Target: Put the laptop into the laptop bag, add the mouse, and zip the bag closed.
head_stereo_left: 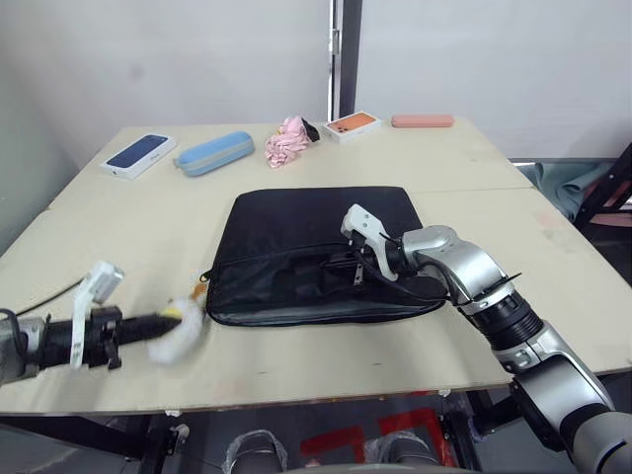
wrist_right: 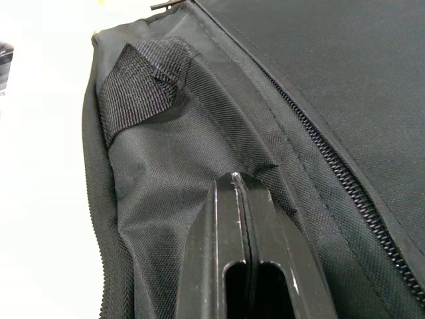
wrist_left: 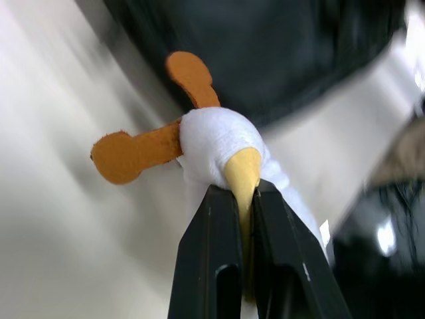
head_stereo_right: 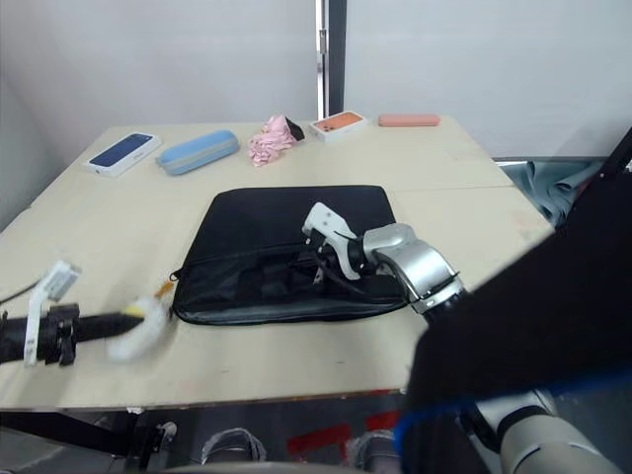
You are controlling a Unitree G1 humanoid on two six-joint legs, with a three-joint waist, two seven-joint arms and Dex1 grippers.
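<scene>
Left eye view has the left gripper (head_stereo_left: 163, 323) clamped on the plush charm (head_stereo_left: 180, 331) at the laptop bag's (head_stereo_left: 316, 252) 8 o'clock corner on the worktop (head_stereo_left: 118, 237), right gripper (head_stereo_left: 357, 272) pinched closed, pressing on the bag's front fabric.

At the right of the head view we are seeing our right arm (head_stereo_left: 474, 276) showing smooth silver-grey shells, joined by a black ribbed collar with a thin white-marked band — further down, another rounded grey segment is filling the lower right corner. A white angular bracket is sitting near its wrist, with black cables looping beside it. At the lower left, our left arm (head_stereo_left: 59, 341) is showing a black cylindrical forearm with a white bracket on top and a thin dark cable trailing away. In both wrist views, our fingers (wrist_right: 249, 266) are appearing as glossy black wedges — each with a slotted recess near its base.
</scene>
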